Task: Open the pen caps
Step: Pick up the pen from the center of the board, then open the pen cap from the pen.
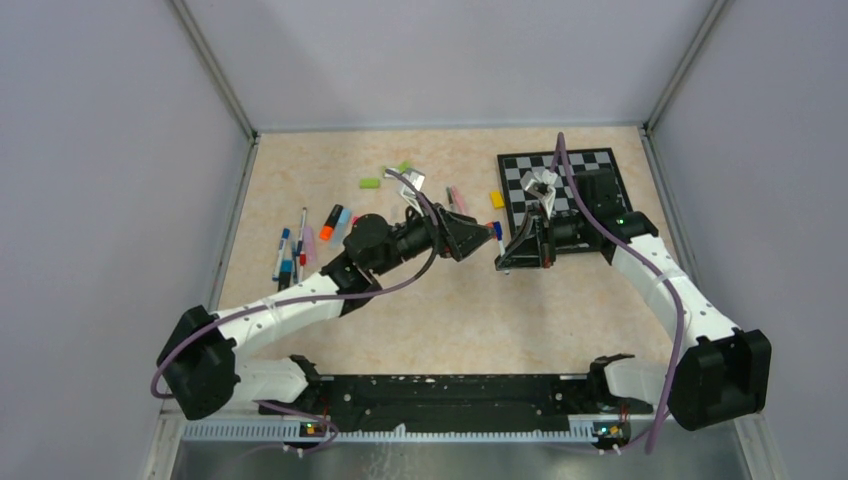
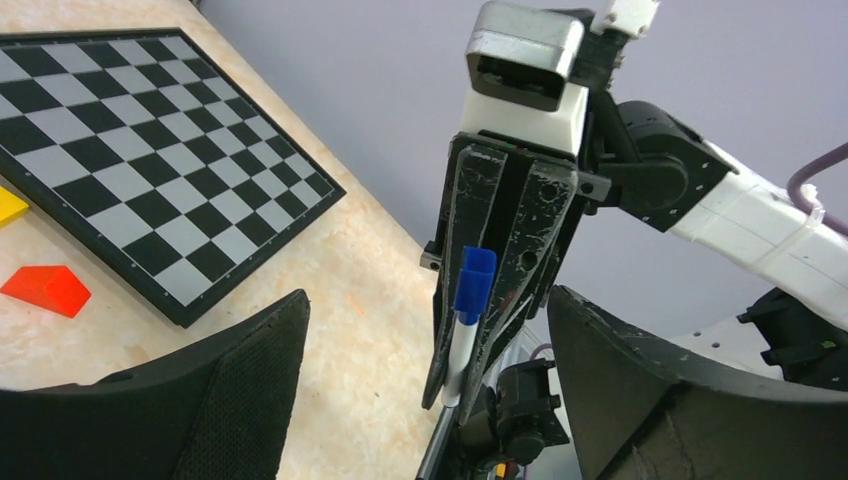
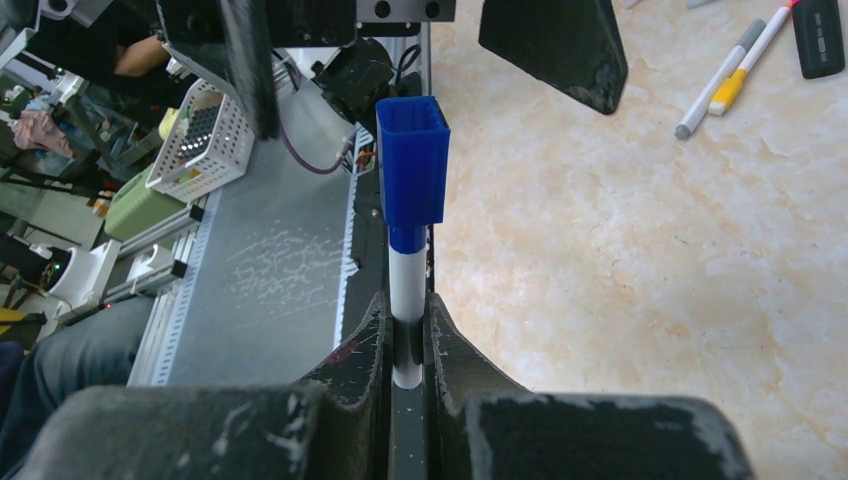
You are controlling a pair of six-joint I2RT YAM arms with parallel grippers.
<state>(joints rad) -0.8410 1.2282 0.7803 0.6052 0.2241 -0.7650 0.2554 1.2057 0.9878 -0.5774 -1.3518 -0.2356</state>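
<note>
Sitting on the tip of a white-barrelled pen (image 3: pixel 405 285), the blue cap (image 3: pixel 411 160) is in place and rises through the middle of the right wrist view, its square open end toward the top of the frame. The right fingers (image 3: pixel 455 345) are clenched on the white barrel just below the cap, one on each side, and hold the pen clear of the tabletop (image 3: pixel 620 250). The left fingers (image 2: pixel 250 375) are released and spread wide. In the left wrist view they fill the lower left and lower right corners, with the capped pen upright between them and touching neither. Seen from above, the two arms meet tip to tip at the centre of the frame, just off the lower left corner of the chessboard (image 1: pixel 590 165), which lies in the upper right part of the tabletop. A yellow block (image 1: pixel 496 199) rests just left of the board, and a red wedge-shaped block (image 2: pixel 45 290) lies near it at the left edge of the left wrist view. Farther out, two green pieces (image 1: pixel 370 183) lie toward the upper middle. A loose group of pens (image 1: pixel 285 255) is scattered at centre left, with an orange-capped marker (image 1: pixel 327 225) beside them. Two thin pens (image 3: pixel 728 88), one with a yellow band, lie side by side in the upper right of the right wrist view.
</note>
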